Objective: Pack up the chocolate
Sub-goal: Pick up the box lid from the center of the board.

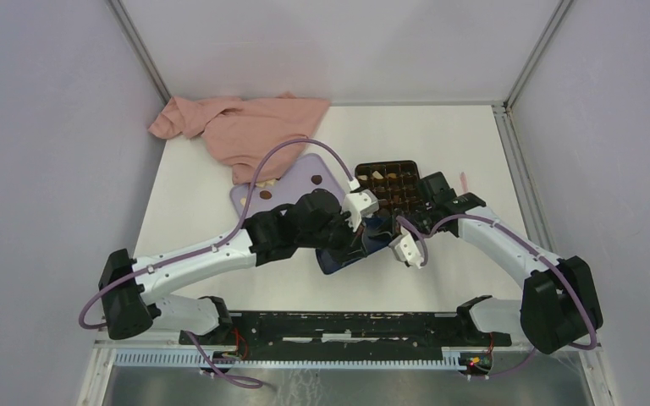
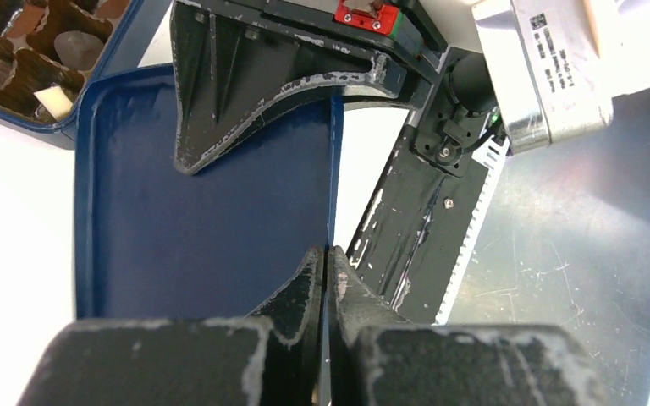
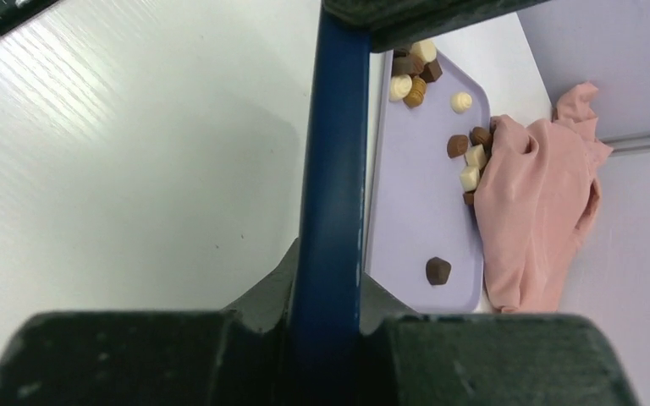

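Observation:
A dark blue lid (image 1: 341,259) hangs between both grippers, just in front of the dark blue box with its grid insert (image 1: 389,188). My left gripper (image 1: 374,232) is shut on the lid's thin rim (image 2: 335,178); its fingertips (image 2: 328,258) meet on that edge. My right gripper (image 1: 395,227) is shut on the lid's other edge (image 3: 332,152), which runs between its fingers (image 3: 328,275). Chocolate pieces (image 3: 438,270), brown and cream, lie on the lilac tray (image 3: 415,194); two dark ones show from above (image 1: 266,194). Some pieces sit in the box's cells (image 2: 59,46).
A pink cloth (image 1: 245,127) lies at the back left and overlaps the lilac tray's far edge (image 3: 533,203). The tray (image 1: 250,201) sits left of the box. The black base rail (image 1: 347,326) runs along the near table edge.

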`<state>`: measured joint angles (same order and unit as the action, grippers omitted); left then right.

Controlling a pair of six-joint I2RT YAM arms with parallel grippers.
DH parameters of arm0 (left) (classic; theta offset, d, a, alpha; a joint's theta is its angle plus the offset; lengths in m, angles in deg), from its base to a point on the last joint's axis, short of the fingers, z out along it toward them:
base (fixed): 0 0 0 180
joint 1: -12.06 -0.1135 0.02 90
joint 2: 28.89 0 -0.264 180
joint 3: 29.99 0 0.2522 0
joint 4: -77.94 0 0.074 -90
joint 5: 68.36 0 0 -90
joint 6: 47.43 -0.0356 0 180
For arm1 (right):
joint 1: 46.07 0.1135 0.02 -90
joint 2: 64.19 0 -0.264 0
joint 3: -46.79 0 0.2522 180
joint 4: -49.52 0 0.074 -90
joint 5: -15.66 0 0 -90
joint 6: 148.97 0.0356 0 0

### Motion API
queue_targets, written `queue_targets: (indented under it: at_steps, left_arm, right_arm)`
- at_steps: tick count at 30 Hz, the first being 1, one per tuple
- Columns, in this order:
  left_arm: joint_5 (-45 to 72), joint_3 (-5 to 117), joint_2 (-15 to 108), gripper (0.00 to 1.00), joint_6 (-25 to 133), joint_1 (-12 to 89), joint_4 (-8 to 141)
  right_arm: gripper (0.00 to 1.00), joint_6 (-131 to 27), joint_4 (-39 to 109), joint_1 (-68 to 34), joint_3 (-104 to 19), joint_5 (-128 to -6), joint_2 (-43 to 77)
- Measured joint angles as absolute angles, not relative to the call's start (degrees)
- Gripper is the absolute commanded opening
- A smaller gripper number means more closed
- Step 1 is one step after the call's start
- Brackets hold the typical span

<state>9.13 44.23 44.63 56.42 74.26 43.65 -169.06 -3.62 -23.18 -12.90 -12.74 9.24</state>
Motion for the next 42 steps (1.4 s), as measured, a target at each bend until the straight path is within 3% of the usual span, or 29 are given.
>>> queue_targets:
  at_steps: [4, 12, 14, 21, 26, 33, 36, 42]
  left_arm:
    - [10.07, 44.23, 43.23, 0.51, 56.22, 74.08, 43.3]
    - [19.97, 44.12, 34.68, 0.83, 55.98, 73.78, 42.2]
    - [23.27, 43.86, 31.01, 0.99, 55.85, 73.78, 42.16]
    - [38.09, 38.77, 22.9, 1.0, 52.33, 73.25, 43.73]
    - [35.29, 31.78, 22.05, 1.0, 51.59, 68.66, 46.53]
    - [17.74, 21.87, 15.65, 1.0, 55.04, 53.87, 58.84]
    - [3.99, 16.78, 18.69, 1.0, 62.39, 46.11, 73.37]
    - [-11.29, 12.17, 30.05, 0.98, 72.99, 42.41, 91.32]
  right_arm:
    - [0.0, -169.19, -6.44, -23.18, -13.84, -12.01, 9.18]
    - [0.0, -153.08, -7.27, -23.18, -13.84, -12.34, 4.7]
    - [0.0, -142.67, -5.21, -23.18, -13.89, -13.48, 2.73]
    - [0.0, -113.8, -5.76, -25.54, -22.22, -19.38, 4.74]
    - [0.0, -107.05, -11.29, -32.97, -30.56, -16.43, 9.46]
    - [0.0, -102.7, -15.81, -35.98, -33.67, -14.55, 11.95]
    - [0.0, -100.51, -15.53, -35.96, -33.67, -13.94, 12.02]
    - [0.0, -97.89, -15.14, -35.96, -33.67, -13.06, 12.76]
